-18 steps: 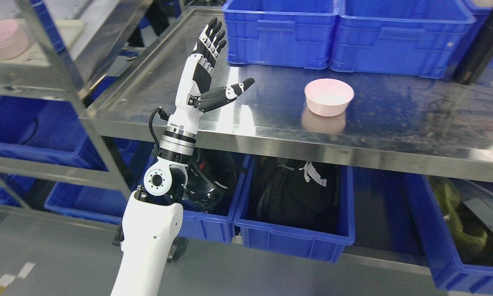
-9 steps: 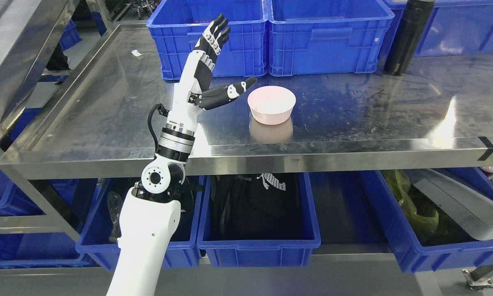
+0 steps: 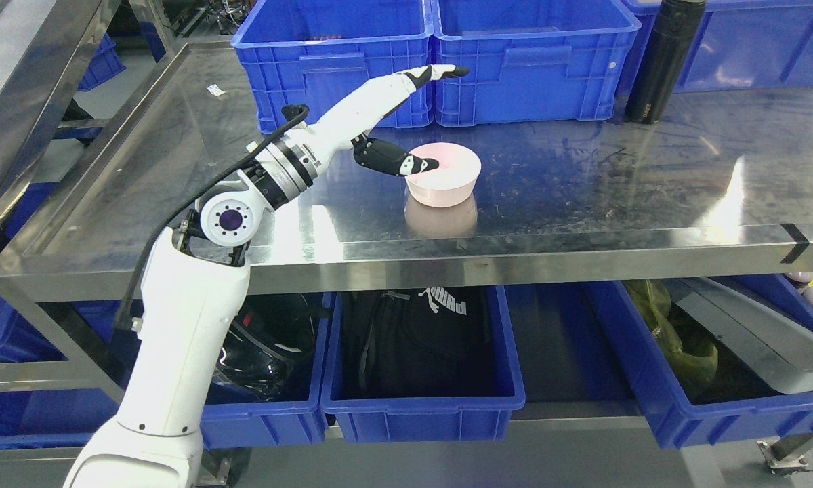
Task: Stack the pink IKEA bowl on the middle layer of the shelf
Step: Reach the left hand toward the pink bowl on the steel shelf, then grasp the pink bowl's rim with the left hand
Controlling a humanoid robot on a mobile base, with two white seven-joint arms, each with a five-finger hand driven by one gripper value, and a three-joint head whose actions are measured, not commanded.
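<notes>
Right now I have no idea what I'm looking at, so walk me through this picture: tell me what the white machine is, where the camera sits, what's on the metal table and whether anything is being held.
The camera sits on a humanoid robot's head, looking down at its own workspace. The white jointed limb coming in from the lower left is the robot's left arm, ending in a left hand with fingers. The right arm is out of view.

In front is a steel table. On it stands a pink bowl, upright. Behind it are two blue crates side by side, and a black bottle stands to the right.

Nothing is held yet. The hand is open: its thumb reaches to the bowl's near rim, while the other fingers stretch out above the bowl, as if about to close on it.

Under the table, more blue bins hold dark bags and other items.
</notes>
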